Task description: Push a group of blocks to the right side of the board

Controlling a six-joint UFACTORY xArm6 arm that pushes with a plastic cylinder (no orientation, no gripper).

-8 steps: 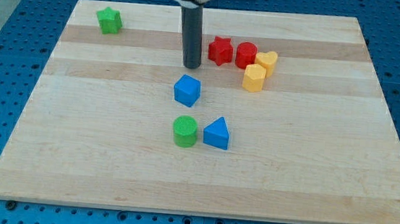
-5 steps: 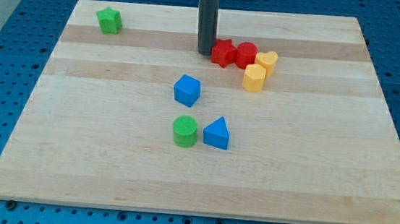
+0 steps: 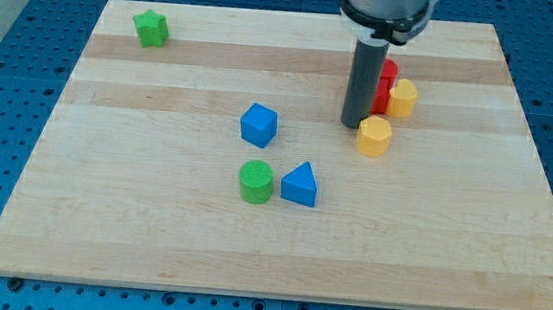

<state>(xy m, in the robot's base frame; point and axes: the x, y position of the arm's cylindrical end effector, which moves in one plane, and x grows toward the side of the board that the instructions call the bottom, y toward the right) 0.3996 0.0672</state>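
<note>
My tip (image 3: 354,123) rests on the board right of centre, against the left side of a small cluster. Red blocks (image 3: 386,85) are mostly hidden behind the rod, so their shapes cannot be made out. A yellow heart-like block (image 3: 402,98) sits at the cluster's right. A yellow hexagonal block (image 3: 374,137) lies just right of and below my tip. A blue cube (image 3: 258,124), a green cylinder (image 3: 256,181) and a blue triangular block (image 3: 300,184) lie near the middle, left of my tip.
A green star block (image 3: 151,28) sits near the board's top left corner. The wooden board (image 3: 509,246) lies on a blue perforated table.
My tip moved right and slightly down. The red and yellow blocks shifted right with it, and the yellow hexagonal block slid down out of the cluster.
</note>
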